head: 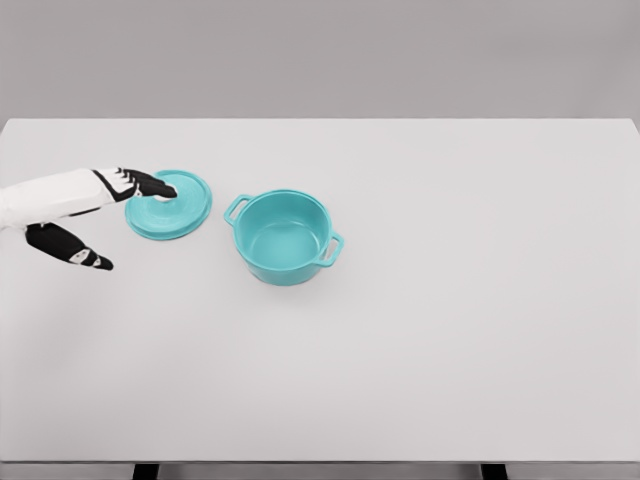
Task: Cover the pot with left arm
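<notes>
A teal pot (pixel 283 238) with two side handles stands open and upright on the white table (pixel 450 300), left of the middle. Its teal lid (pixel 183 212) lies flat on the table just to the pot's left, apart from it, with a pale knob on top. My left hand (pixel 132 222) reaches in from the left edge. Its dark fingertips (pixel 158 187) lie over the lid's knob, while the thumb (pixel 85 256) is spread wide, off to the lid's lower left. The hand is open and grasps nothing. The right arm does not show.
The table's far edge runs along the top of the view, and its near edge along the bottom. Only the pot and lid stand on it.
</notes>
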You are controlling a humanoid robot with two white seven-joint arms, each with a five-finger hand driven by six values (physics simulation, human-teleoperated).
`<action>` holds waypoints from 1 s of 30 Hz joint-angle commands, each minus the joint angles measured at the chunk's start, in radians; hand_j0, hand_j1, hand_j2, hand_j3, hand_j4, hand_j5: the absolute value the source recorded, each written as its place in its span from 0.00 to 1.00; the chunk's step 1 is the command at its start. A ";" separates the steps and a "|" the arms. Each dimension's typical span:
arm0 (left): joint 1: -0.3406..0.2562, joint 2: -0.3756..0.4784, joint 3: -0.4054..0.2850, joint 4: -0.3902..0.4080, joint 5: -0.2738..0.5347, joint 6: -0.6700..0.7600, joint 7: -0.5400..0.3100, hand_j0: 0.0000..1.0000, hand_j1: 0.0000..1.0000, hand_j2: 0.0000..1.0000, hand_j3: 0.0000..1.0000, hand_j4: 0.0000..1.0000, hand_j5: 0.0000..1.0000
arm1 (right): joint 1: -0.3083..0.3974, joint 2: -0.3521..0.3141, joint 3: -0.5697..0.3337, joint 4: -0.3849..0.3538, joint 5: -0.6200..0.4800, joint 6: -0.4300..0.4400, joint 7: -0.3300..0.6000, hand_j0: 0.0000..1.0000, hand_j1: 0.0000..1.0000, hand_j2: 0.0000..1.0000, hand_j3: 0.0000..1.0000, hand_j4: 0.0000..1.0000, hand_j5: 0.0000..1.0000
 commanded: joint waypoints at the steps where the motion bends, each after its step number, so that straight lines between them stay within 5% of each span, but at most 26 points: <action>1: 0.000 -0.004 -0.006 -0.007 0.005 0.003 0.000 1.00 1.00 1.00 1.00 1.00 1.00 | 0.003 0.000 0.001 0.002 -0.001 0.000 0.000 1.00 1.00 1.00 1.00 1.00 1.00; 2: -0.011 -0.016 -0.006 0.010 0.012 0.003 0.000 1.00 1.00 1.00 1.00 1.00 1.00 | 0.012 0.000 0.001 0.005 -0.001 0.000 0.000 1.00 1.00 1.00 1.00 1.00 1.00; 4: -0.090 -0.119 -0.013 0.189 0.017 0.003 0.000 1.00 1.00 1.00 1.00 1.00 1.00 | 0.012 0.000 -0.001 0.002 -0.001 0.000 0.000 1.00 1.00 1.00 1.00 1.00 1.00; 11: -0.193 -0.182 -0.194 0.349 0.175 0.003 0.000 1.00 1.00 1.00 1.00 1.00 1.00 | 0.012 0.000 -0.002 0.003 -0.001 0.000 0.000 1.00 1.00 1.00 1.00 1.00 1.00; 15: -0.215 -0.245 -0.222 0.451 0.149 0.003 0.000 1.00 1.00 1.00 1.00 1.00 1.00 | 0.012 0.000 -0.002 0.003 -0.001 0.000 0.000 1.00 1.00 1.00 1.00 1.00 1.00; 17: -0.268 -0.273 -0.219 0.550 0.052 0.003 0.000 1.00 1.00 1.00 1.00 1.00 1.00 | 0.012 0.000 -0.002 0.003 -0.001 0.000 0.000 1.00 1.00 1.00 1.00 1.00 1.00; 21: -0.295 -0.314 -0.223 0.634 0.044 0.003 0.000 0.83 0.83 0.83 0.83 0.83 0.83 | 0.012 0.000 -0.002 0.003 -0.001 0.000 0.000 1.00 1.00 1.00 1.00 1.00 1.00; 27: -0.313 -0.325 -0.222 0.639 0.046 0.003 0.000 0.79 0.79 0.79 0.79 0.79 0.79 | 0.012 0.000 -0.002 0.003 -0.001 0.000 0.000 1.00 1.00 1.00 1.00 1.00 1.00; 30: -0.334 -0.339 -0.223 0.746 0.043 0.003 0.000 0.80 0.80 0.80 0.80 0.80 0.80 | 0.012 0.000 -0.002 0.003 -0.001 0.000 0.000 1.00 1.00 1.00 1.00 1.00 1.00</action>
